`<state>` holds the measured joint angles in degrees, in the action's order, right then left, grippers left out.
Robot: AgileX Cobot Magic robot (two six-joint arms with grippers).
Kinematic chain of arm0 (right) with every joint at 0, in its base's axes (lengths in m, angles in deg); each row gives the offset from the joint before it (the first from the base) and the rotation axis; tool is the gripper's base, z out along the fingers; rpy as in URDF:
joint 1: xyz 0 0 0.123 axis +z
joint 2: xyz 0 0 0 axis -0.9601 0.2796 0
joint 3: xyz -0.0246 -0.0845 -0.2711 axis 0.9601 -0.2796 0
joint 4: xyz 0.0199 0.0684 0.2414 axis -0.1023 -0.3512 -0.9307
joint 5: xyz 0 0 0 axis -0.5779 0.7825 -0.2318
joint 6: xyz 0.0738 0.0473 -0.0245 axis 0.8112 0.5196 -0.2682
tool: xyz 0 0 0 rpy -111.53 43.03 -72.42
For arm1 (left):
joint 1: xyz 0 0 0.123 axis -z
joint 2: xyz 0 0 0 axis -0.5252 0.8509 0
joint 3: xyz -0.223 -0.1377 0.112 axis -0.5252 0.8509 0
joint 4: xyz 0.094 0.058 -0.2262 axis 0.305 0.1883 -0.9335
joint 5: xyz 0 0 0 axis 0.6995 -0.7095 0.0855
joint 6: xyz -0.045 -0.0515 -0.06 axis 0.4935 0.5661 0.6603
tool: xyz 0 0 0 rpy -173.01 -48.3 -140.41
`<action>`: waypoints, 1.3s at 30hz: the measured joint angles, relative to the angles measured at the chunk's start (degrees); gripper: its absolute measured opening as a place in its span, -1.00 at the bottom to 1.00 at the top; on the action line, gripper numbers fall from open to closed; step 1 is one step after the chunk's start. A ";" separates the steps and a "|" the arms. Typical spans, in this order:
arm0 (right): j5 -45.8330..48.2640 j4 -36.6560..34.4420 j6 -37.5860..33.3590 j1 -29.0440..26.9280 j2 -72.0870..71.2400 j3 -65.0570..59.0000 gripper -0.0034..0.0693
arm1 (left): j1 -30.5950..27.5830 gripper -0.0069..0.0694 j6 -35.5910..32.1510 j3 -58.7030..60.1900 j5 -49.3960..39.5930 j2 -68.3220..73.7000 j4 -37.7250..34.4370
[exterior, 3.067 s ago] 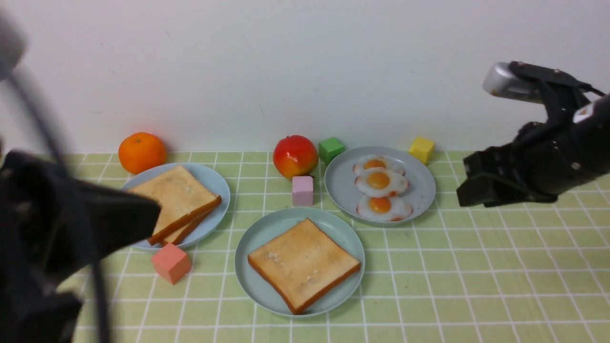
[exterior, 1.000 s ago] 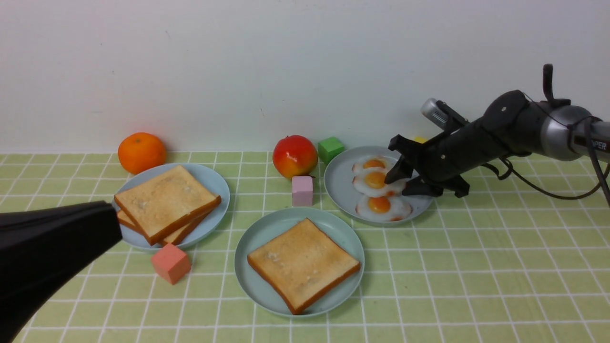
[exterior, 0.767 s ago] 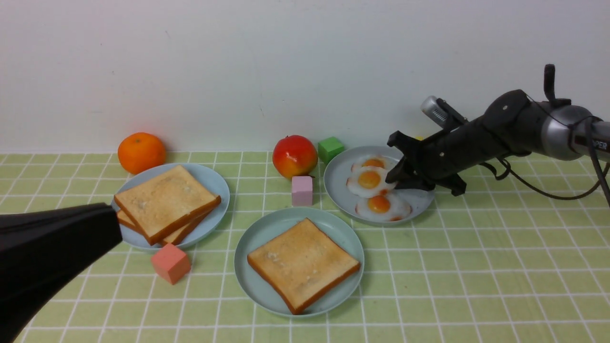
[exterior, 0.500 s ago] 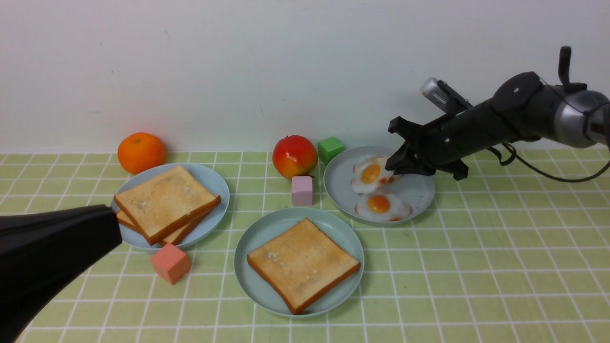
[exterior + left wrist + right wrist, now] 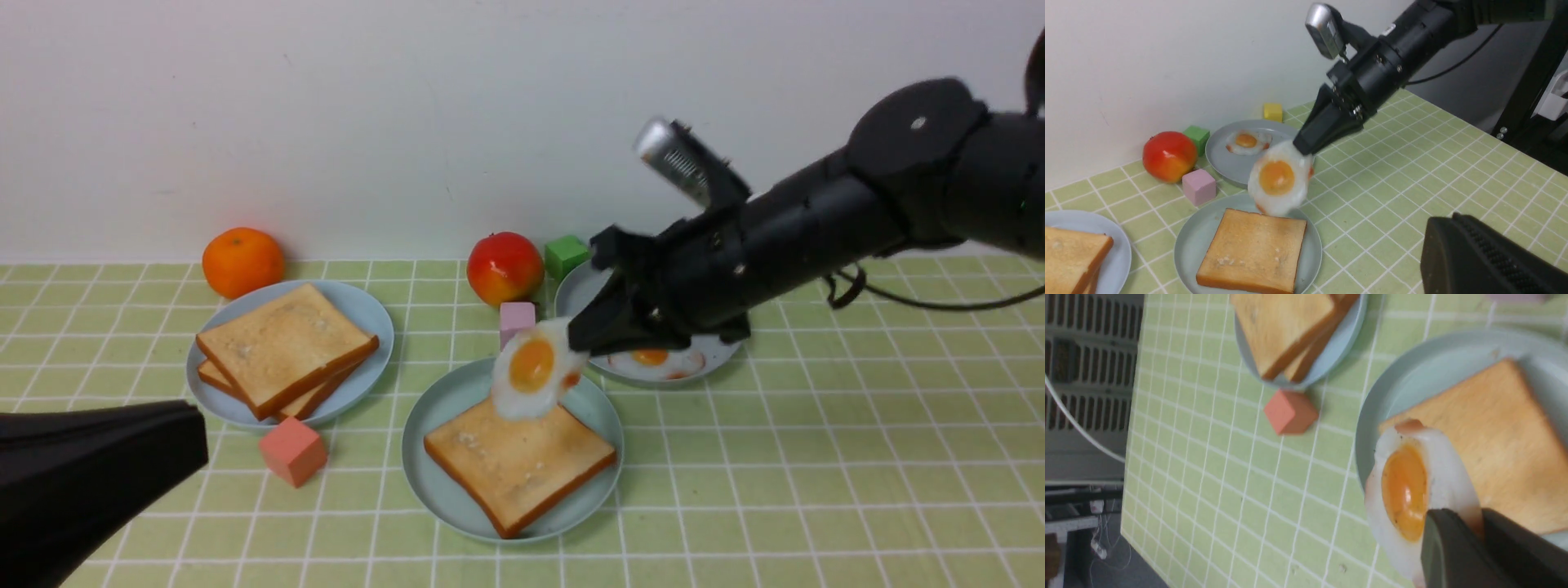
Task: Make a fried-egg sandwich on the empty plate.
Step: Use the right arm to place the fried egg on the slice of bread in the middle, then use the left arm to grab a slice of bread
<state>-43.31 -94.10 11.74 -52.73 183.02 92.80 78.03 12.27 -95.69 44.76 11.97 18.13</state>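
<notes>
The mint-green plate (image 5: pixel 424 425) sits front centre with one toast slice (image 5: pixel 518 453) flat on it. My right gripper (image 5: pixel 584 335) is shut on the edge of a fried egg (image 5: pixel 532 367), which hangs tilted just above the toast's far corner. The egg (image 5: pixel 1412 490), toast (image 5: pixel 1494 437) and plate (image 5: pixel 1384 408) show in the right wrist view under my gripper (image 5: pixel 1478 518). Two more toast slices (image 5: pixel 282 343) are stacked on the light blue plate (image 5: pixel 371 327) at left. My left gripper (image 5: pixel 196 441) hovers high at front left, shut and empty.
The grey-blue plate (image 5: pixel 727 347) behind my right arm holds two more eggs. An orange (image 5: pixel 242 261), apple (image 5: pixel 504 268), green cube (image 5: pixel 567 255) and pink cube (image 5: pixel 516 314) stand near the back wall. A salmon cube (image 5: pixel 292 451) lies front left, a yellow cube (image 5: pixel 1272 112) at the back.
My right gripper closed on the middle egg, lifted it off the grey-blue plate and carried it left and nearer, over the toast. My left gripper sank a little.
</notes>
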 joint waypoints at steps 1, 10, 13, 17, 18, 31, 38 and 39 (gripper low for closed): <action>-2.59 -0.84 -0.64 1.64 0.01 -1.79 -0.71 | 0.00 -0.81 0.00 0.00 -0.26 0.00 0.00; -14.63 -7.09 -1.68 4.53 6.14 -4.85 -0.71 | 0.00 -0.79 0.00 0.00 -2.00 0.00 0.00; -16.08 -7.49 -1.68 4.21 7.67 -4.85 -0.68 | 0.00 -0.78 0.00 0.00 -2.21 0.00 0.00; -16.27 -7.67 -1.68 4.09 8.31 -4.85 -0.59 | 0.00 -0.77 0.00 0.00 -2.29 0.00 0.00; -15.93 -7.39 -1.68 4.09 8.37 -4.85 -0.47 | 0.00 -0.77 0.00 0.00 -2.40 0.00 0.00; -0.23 10.99 0.62 -2.60 2.76 -4.85 0.51 | 0.00 -0.72 0.51 0.00 -9.29 6.07 -0.18; 13.68 30.56 8.51 -6.53 -15.14 -4.85 0.12 | 0.00 -0.72 5.52 -1.21 -10.07 20.09 2.05; 15.52 33.89 9.84 -6.54 -18.53 -4.85 0.01 | -0.22 -0.73 6.50 -1.88 -10.02 22.29 3.10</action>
<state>-27.79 -60.21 21.58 -59.27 164.49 87.95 77.81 18.78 -97.58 34.74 34.26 21.23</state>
